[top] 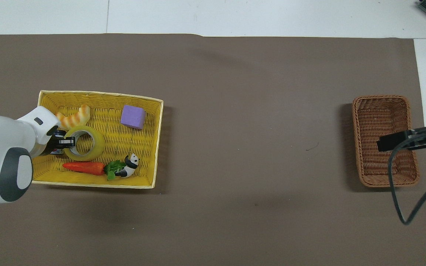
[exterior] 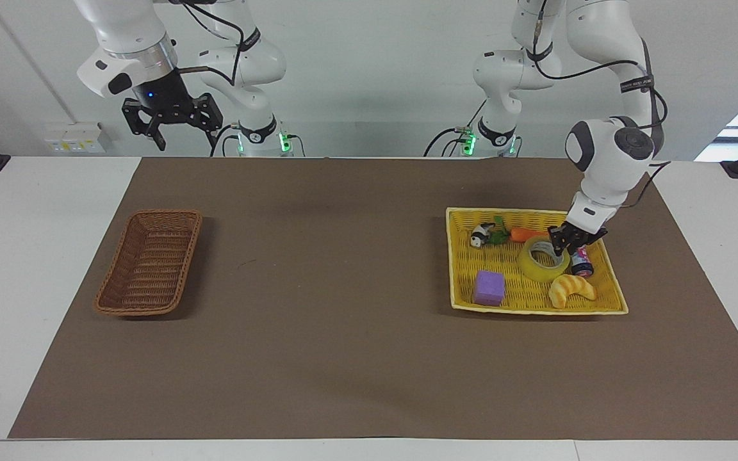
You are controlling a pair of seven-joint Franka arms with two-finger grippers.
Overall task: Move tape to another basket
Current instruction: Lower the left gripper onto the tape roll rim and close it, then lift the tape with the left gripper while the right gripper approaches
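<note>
The yellow tape roll point(exterior: 539, 267) lies flat in the bright-yellow basket point(exterior: 535, 308) at the left arm's end of the table; it also shows in the overhead view point(top: 91, 147). My left gripper point(exterior: 563, 248) is down in that basket, closing on the tape's wall at the side toward the small can, one finger inside the ring point(top: 66, 141). The dark-brown wicker basket point(exterior: 151, 262) stands empty at the right arm's end point(top: 379, 111). My right gripper point(exterior: 173, 125) waits open, raised above that end of the table.
Beside the tape in the yellow basket point(top: 98, 94) lie a croissant toy point(exterior: 572, 289), a purple cube point(exterior: 489, 287), a carrot point(exterior: 523, 234), a panda figure point(exterior: 481, 235) and a small can point(exterior: 580, 262). A brown mat point(exterior: 343, 333) covers the table.
</note>
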